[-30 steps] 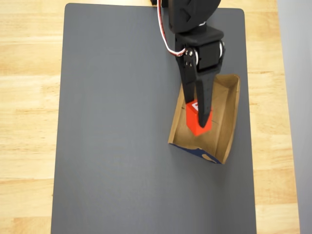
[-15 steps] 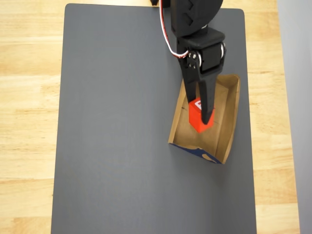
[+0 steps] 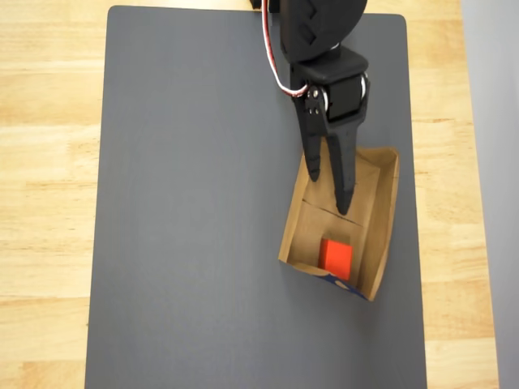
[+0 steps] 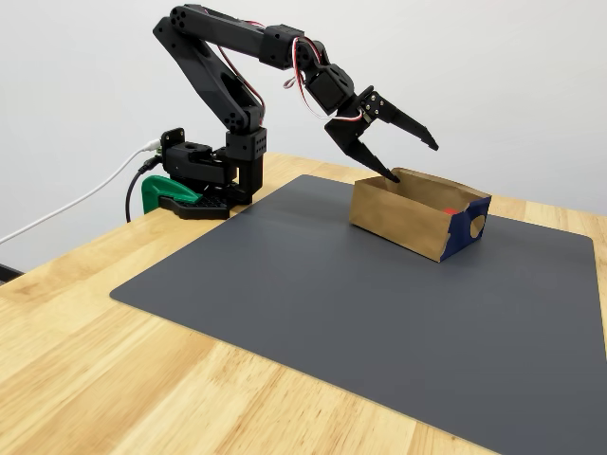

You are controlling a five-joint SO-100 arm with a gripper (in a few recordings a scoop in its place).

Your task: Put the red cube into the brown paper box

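The red cube [image 3: 336, 258] lies loose on the floor of the brown paper box [image 3: 390, 211], near the box's blue-printed end, showing a plain red face. In the fixed view just a sliver of the cube [image 4: 450, 210] peeks over the wall of the box [image 4: 398, 218]. My black gripper [image 3: 330, 194] is open over the box's other end, a little way from the cube, with nothing between its fingers. From the side, the gripper [image 4: 413, 161] has its lower fingertip just at the box's rim and the upper finger raised.
The box stands on a dark grey mat [image 3: 203, 203] that covers most of the wooden table [image 3: 49, 162]. The arm's base with a green clamp [image 4: 166, 194] and cables sits at the table's far left edge in the fixed view.
The gripper let go of the red cube, which dropped to the box's blue-printed end. The fingers opened and moved down slightly. The box shifted slightly.
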